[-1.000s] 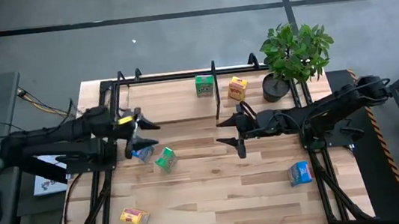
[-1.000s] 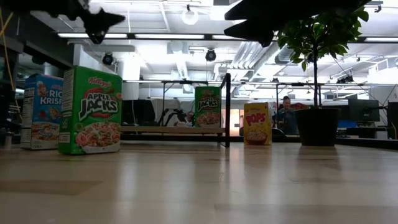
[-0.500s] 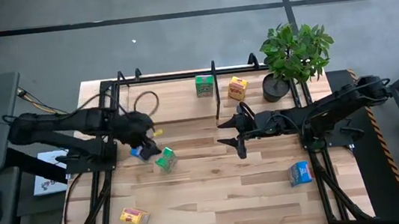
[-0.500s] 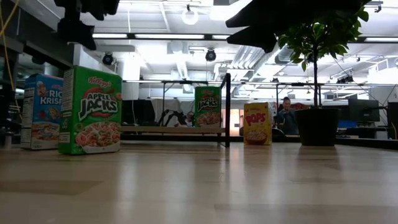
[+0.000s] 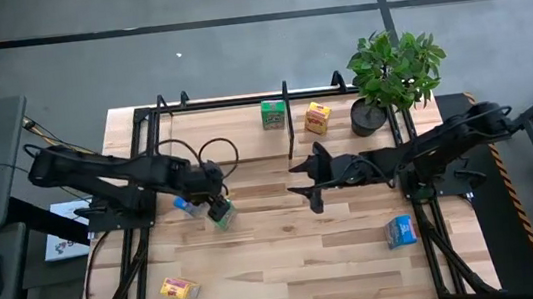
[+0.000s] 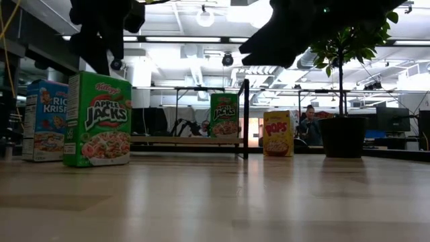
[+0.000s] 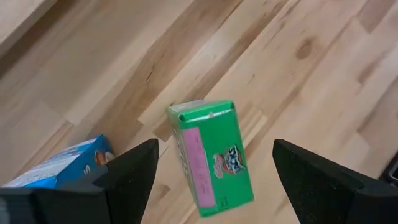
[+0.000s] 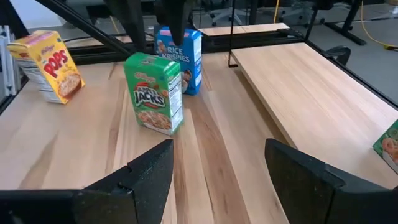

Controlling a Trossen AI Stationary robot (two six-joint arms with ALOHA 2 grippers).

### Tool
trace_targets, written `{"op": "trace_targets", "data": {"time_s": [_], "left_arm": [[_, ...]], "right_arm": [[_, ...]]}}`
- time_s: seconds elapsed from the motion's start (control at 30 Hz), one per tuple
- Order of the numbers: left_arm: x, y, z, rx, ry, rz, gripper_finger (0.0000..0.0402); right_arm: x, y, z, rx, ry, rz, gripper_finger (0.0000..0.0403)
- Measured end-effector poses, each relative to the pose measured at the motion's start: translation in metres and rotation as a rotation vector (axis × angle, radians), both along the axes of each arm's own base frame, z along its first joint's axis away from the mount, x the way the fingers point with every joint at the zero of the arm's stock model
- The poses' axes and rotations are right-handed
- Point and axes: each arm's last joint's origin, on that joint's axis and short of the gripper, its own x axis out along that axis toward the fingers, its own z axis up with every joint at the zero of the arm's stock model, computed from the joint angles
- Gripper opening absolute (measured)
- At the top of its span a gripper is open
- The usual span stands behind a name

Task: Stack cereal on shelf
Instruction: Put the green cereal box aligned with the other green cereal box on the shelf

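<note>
Two cereal boxes matter most from the high view: a green box [image 5: 220, 213] stands on the counter [image 5: 289, 258] just beside a blue box [image 5: 186, 206], and the left pincer [image 5: 214, 198] hangs right over them, far nearer than the right pincer [image 5: 312, 178], which waits mid-counter by the shelf [image 5: 234, 128] divider. One green box already stands on the shelf and one yellow box on the counter to its right; a yellow box [image 5: 179, 289] and another blue box [image 5: 401, 230] sit well apart at the near edge.

From the low view, the green box [image 6: 98, 119] stands upright, its long axis vertical, with the blue box [image 6: 45, 119] behind and to its side. The left arm's dark bulk hangs above them; its tips are probably just over the green box top, though the silhouette hides them.

From the left wrist view, the pincer [image 7: 214, 171] is spread wide, and the green box [image 7: 211, 155] sits straight below, centred in the gap, clear of both fingers [image 7: 127, 180]. The blue box [image 7: 62, 165] lies close beside one finger, a likely snag on descent.

From the right wrist view, the right pincer [image 8: 217, 171] is spread and empty, and the green box [image 8: 153, 93] is well ahead.
</note>
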Motion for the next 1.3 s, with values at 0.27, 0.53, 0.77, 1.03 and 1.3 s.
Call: {"op": "trace_targets", "data": {"time_s": [0.27, 0.53, 0.77, 1.03, 1.3], "left_arm": [[0.007, -0.008, -0.008, 0.017, 0.018, -0.004, 0.0305], [0.015, -0.019, -0.026, 0.052, 0.102, -0.038, 0.0305], [0.024, -0.031, -0.045, 0.069, 0.175, -0.073, 0.0305], [0.033, -0.037, -0.065, 0.096, 0.236, -0.104, 0.0305], [0.032, -0.036, -0.063, 0.127, 0.220, -0.103, 0.0292]], "right_arm": [[0.001, 0.000, -0.001, 0.005, 0.001, -0.005, 0.0245], [0.001, 0.000, -0.001, 0.008, 0.001, -0.006, 0.0245], [0.001, 0.000, -0.001, 0.007, 0.001, -0.005, 0.0245], [0.001, 0.000, -0.001, 0.007, 0.001, -0.005, 0.0245], [0.001, 0.000, -0.001, 0.008, 0.001, -0.005, 0.0245]]}}
